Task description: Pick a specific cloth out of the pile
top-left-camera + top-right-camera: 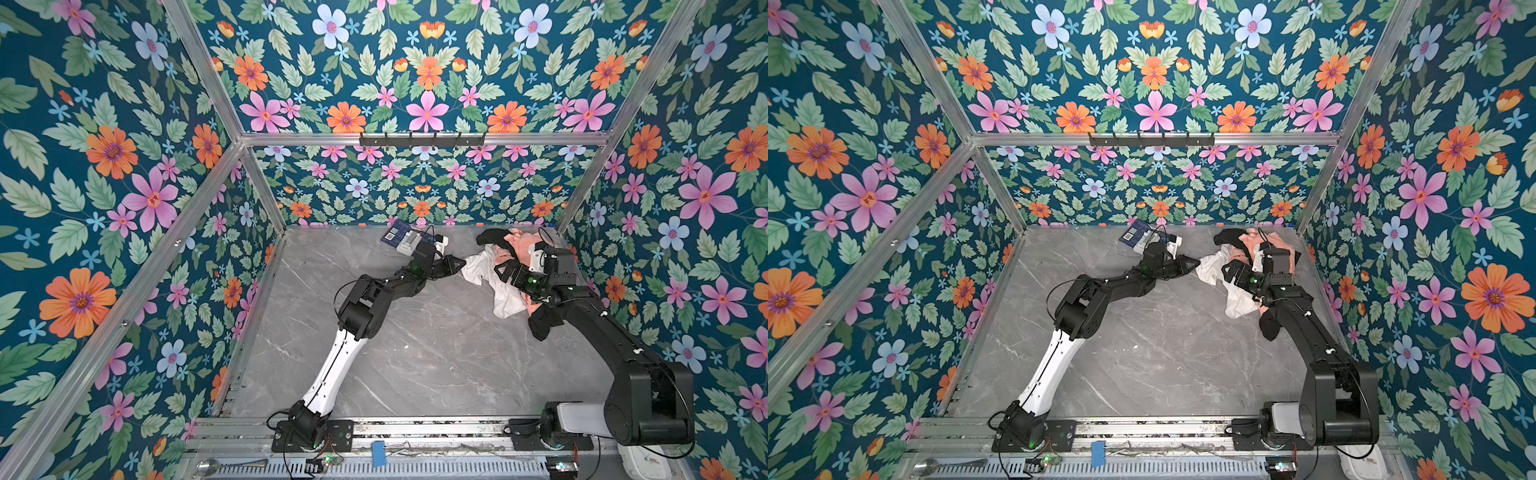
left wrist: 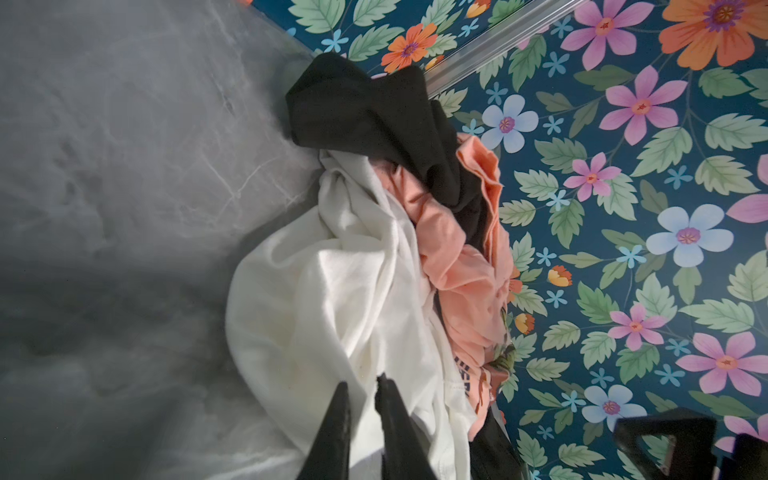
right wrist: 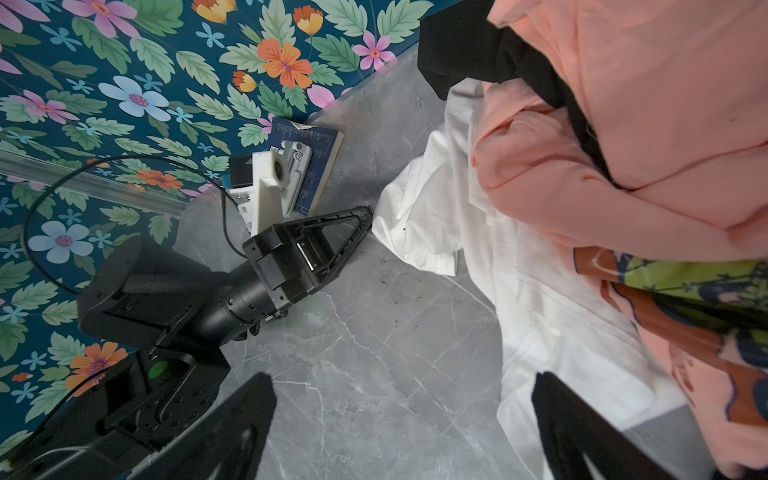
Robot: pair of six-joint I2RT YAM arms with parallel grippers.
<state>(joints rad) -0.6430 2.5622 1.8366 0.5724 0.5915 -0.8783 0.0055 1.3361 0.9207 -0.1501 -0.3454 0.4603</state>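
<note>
"Since the pile (image 1: 521,245) is jammed into the far corner, where's the free room?"

"Only behind the left gripper (image 1: 462,262). That's bare grey table (image 1: 415,357) right back to the arm bases. Past the tip of its jaws it's fabric, then the floral wall (image 2: 623,208) straight after. A blue card (image 1: 397,233) lies beside that gripper's wrist, up against the back wall."

"And the cloth (image 1: 505,297)?"

"The white one. It spills out of the pile toward the left jaws, with its edge right at their tip. The peach garment (image 2: 457,257) and the black garment (image 2: 374,112) lie beyond it, against the wall."

"Are those jaws actually on it?"

"In both top views they look like one black point touching white. The left wrist view says more: the fingers (image 2: 332,428) stand nearly together, still closing, with white showing in the gap but not yet pinched."

"What about the right gripper (image 1: 505,272)?"

"Its jaws are spread wide, and it hangs over the near side of the pile. In its wrist view one finger is over bare table and the other over white fabric, with the cloth's stitched hem between them. That view also shows the print (image 3: 665,282) on the peach garment, which the arm covers in both top views. What the top views add is a black piece (image 1: 544,322) lying under the right forearm, near the side wall."
</note>
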